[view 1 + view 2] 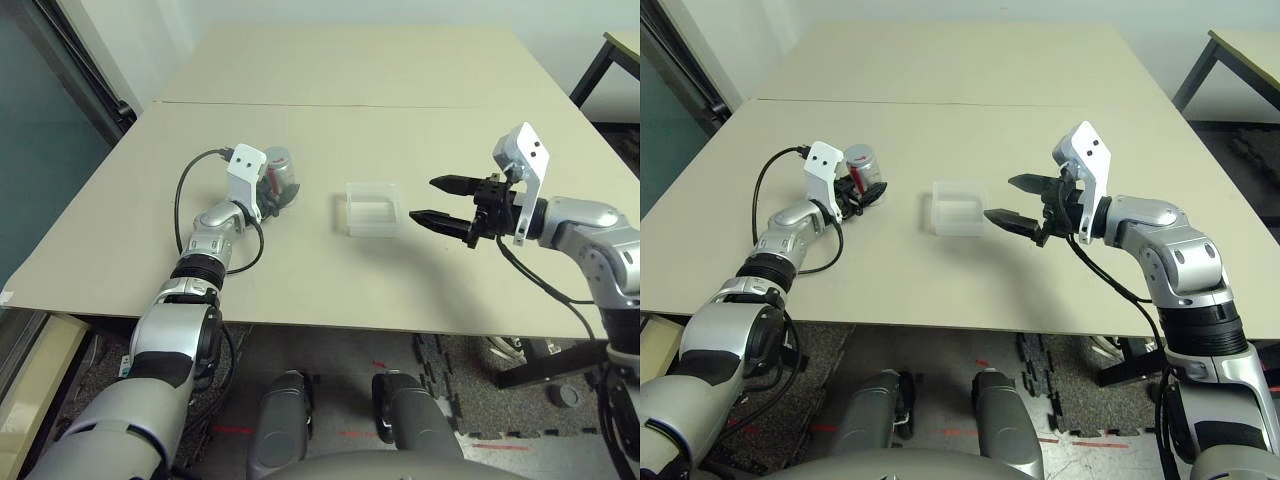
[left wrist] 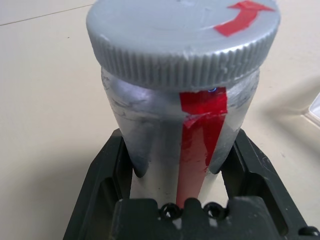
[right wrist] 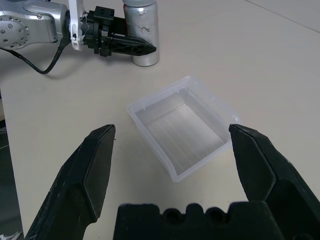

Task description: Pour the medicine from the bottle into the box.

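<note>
The bottle (image 1: 280, 172) stands upright on the table at the left, silver-grey with a red stripe (image 2: 200, 135) and a ribbed grey cap (image 2: 180, 35) screwed on. My left gripper (image 1: 283, 195) is shut on the bottle's lower body, one black finger (image 2: 112, 165) pressed to each side. The clear box (image 1: 372, 226) sits right of the bottle, open side up, with nothing showing inside. My right gripper (image 1: 422, 199) hovers open just right of the box, its fingers spread wide and pointing at it (image 3: 150, 137). The medicine is hidden.
The tan table (image 1: 330, 290) has a seam (image 1: 400, 106) across its far half. A black cable (image 1: 185, 195) loops off my left wrist onto the table. A second table's edge (image 1: 625, 45) stands at the far right, and a dark leg (image 1: 590, 75) drops from it.
</note>
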Robot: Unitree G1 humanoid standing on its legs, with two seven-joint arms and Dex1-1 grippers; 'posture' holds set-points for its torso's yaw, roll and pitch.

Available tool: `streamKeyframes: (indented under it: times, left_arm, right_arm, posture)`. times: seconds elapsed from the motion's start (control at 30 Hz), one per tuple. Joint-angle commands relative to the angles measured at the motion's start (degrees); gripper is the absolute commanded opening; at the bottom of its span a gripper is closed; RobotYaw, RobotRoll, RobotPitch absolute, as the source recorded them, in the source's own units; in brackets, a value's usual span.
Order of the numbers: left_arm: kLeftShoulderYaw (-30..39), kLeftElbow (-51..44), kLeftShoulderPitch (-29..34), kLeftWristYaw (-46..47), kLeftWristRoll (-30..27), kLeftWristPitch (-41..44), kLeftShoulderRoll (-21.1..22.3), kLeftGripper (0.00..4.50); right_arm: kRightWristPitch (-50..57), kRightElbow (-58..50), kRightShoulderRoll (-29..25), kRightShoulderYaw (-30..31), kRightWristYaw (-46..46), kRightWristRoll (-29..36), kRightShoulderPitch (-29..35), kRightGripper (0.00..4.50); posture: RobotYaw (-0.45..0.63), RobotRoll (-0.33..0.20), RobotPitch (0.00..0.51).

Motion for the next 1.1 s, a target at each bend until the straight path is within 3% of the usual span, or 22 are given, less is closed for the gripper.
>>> streamKeyframes:
  times: [0.03, 0.17, 0.27, 0.47, 0.73, 1.1]
  left_arm:
    - [0.38, -3.04, -0.81, -5.35, -1.68, 1.2, 0.26, 2.68]
    - [-0.16, -9.14, -0.18, -13.77, -4.42, 6.93, 0.82, 2.68]
    - [-5.24, -23.14, 3.42, -26.49, -6.2, 14.66, 3.87, 2.68]
    - [-10.01, -37.17, 4.7, -35.18, -8.86, 26.93, 7.5, 2.68]
    - [-14.25, -38.19, 1.84, -40.44, -8.54, 28.86, 7.81, 2.68]
    - [-16.03, -30.3, -2.21, -42.02, -6.44, 22.44, 4.66, 2.68]
  right_arm:
    - [-0.44, 0.29, 0.17, 0.3, 0.29, -0.34, -1.22, 4.5]
    - [-0.48, 1.49, -0.29, 0.43, 1.31, -0.4, -2.46, 4.5]
    - [-1.61, 4.24, -1.56, 1.23, 4.15, -1.1, -5.11, 4.5]
    - [0.0, 6.81, -0.17, 2.45, 6.8, -0.38, -11.63, 4.5]
    - [6.25, 4.38, 0.87, 4.12, 8.96, 1.86, -17.55, 4.5]
    - [10.45, -0.63, 4.74, 4.18, 5.9, 4.13, -18.23, 4.5]
  posture:
    - [-0.07, 0.0, 0.094]
    - [-0.05, 0.0, 0.092]
    - [-0.03, 0.0, 0.086]
    - [0.0, 0.0, 0.079]
    - [0.01, 0.0, 0.067]
    - [-0.02, 0.0, 0.059]
